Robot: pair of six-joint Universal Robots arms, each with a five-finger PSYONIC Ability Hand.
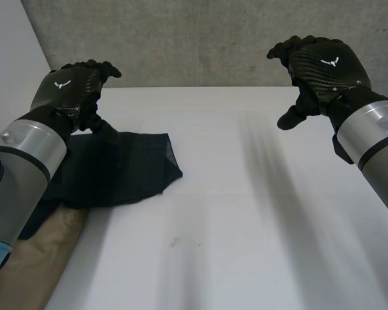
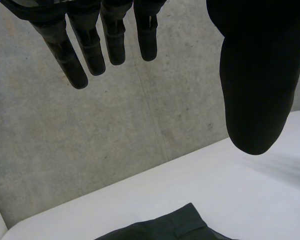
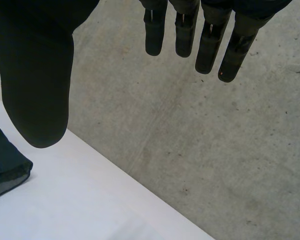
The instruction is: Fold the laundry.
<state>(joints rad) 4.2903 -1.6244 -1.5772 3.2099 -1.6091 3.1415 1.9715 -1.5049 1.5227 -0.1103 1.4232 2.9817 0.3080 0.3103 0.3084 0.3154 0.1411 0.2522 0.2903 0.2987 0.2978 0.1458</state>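
**lintroller:** so where was the laundry sitting?

**sockdrawer:** closest in, a tan cloth [image 1: 35, 265] sat at the near left edge of the table [image 1: 246, 245], partly under the left arm [image 1: 19, 161]; couldn't tell if it was on the tabletop or hanging off it. Just past that, a dark cloth [image 1: 123, 169] lay folded flat on the table's left side, one corner poking toward the middle.

**lintroller:** and the hands, were they on it?

**sockdrawer:** nope. The left hand [image 1: 74, 90] hovered above the dark cloth's far left corner; fingers [image 2: 75, 65] straight, thumb [image 2: 255, 90] set wide from them, gripping nothing. Its wrist view had the cloth's edge down below the fingertips, clear of them. The right hand [image 1: 323, 68] was up over the far right side, well apart from the dark cloth; fingers straight and loose, thumb out wide, nothing in it either. Behind everything was a grey concrete wall [image 1: 200, 39].
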